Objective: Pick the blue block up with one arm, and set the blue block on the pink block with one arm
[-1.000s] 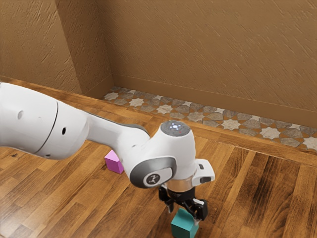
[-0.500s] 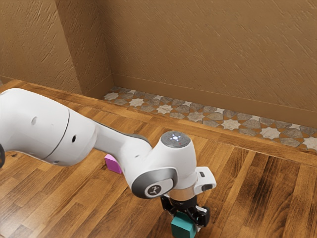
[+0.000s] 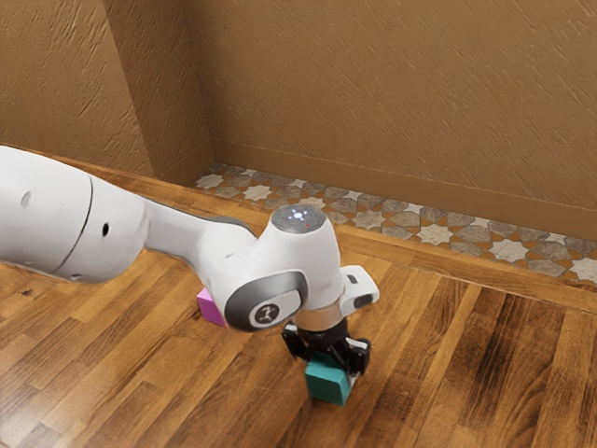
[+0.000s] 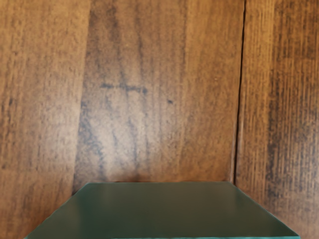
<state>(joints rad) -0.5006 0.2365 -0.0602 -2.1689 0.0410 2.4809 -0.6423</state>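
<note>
The blue block [image 3: 328, 381], teal in colour, hangs a little above the wooden table with my gripper [image 3: 326, 359] shut on its upper part. Its dark top face [image 4: 164, 211] lies just under my hand in the wrist view, over bare wood planks. The pink block [image 3: 209, 307] sits on the table toward the exterior view's left of the held block, mostly hidden behind my arm.
The wooden table top [image 3: 485, 373] stretches to the exterior view's right of the gripper. A patterned tile strip [image 3: 420, 229] runs along the back, below the brown walls.
My gripper came down over the blue block and shut on it, then rose and moved toward the exterior view's left with the block in it.
</note>
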